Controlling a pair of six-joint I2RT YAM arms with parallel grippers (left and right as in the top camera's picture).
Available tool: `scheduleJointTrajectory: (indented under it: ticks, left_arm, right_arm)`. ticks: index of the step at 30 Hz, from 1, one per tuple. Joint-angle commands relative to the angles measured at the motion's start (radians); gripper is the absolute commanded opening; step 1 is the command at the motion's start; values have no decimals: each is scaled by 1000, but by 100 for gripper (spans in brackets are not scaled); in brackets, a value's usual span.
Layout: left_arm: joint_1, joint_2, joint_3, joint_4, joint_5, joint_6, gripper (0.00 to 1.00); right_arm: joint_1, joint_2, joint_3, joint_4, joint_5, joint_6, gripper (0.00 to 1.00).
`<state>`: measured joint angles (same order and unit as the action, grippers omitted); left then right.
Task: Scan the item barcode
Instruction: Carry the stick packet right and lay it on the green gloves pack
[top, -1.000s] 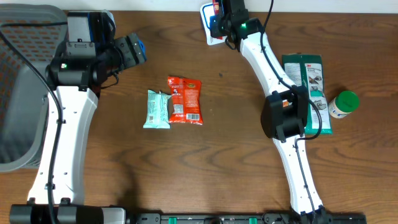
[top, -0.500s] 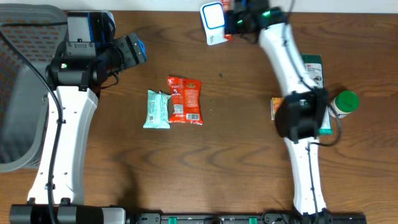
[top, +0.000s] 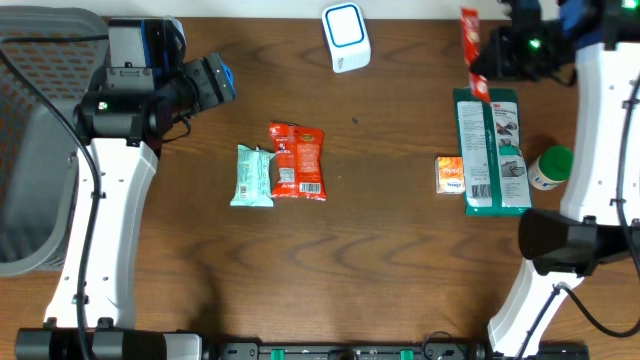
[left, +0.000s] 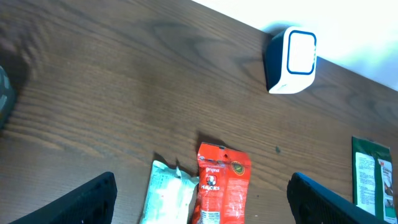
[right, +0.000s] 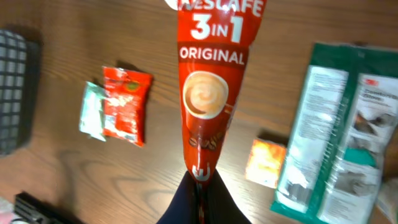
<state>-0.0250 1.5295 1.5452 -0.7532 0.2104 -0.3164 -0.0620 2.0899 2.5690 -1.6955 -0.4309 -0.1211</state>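
Red sachet (right: 208, 93), one; scanner (top: 346, 36), one

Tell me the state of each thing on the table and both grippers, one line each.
left gripper: open, empty.
right gripper: shut on the coffee sachet.
coffee sachet: pinched near its middle, off the table.
scanner: on the table, untouched.
red packet: lying flat.
mint packet: flat beside it.
green pack: lying flat.
bottle: capped.

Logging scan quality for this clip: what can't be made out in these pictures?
Sachet barcode: right wrist shows only its front; overhead, thin and too small.
Right gripper: mostly cut off by right wrist view's bottom edge.
Bottle label: overhead, too small.
Basket: cut by overhead's left edge.
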Motion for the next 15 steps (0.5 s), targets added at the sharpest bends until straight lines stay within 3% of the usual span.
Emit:
scheduleJointTrajectory:
  ticks: [1,9,15]
  left_arm:
    - [3,-7,3,-2,-2,8,88]
    - [3,-7,3,-2,-2,8,88]
    - [3,-7,3,-2,-2,8,88]
  right_arm:
    - [-27,-3,-40,-3,126,-48,1]
    - [-55,-3,-307,9,354,-52,1]
    - [-55,-3,-558,138,411,-51,1]
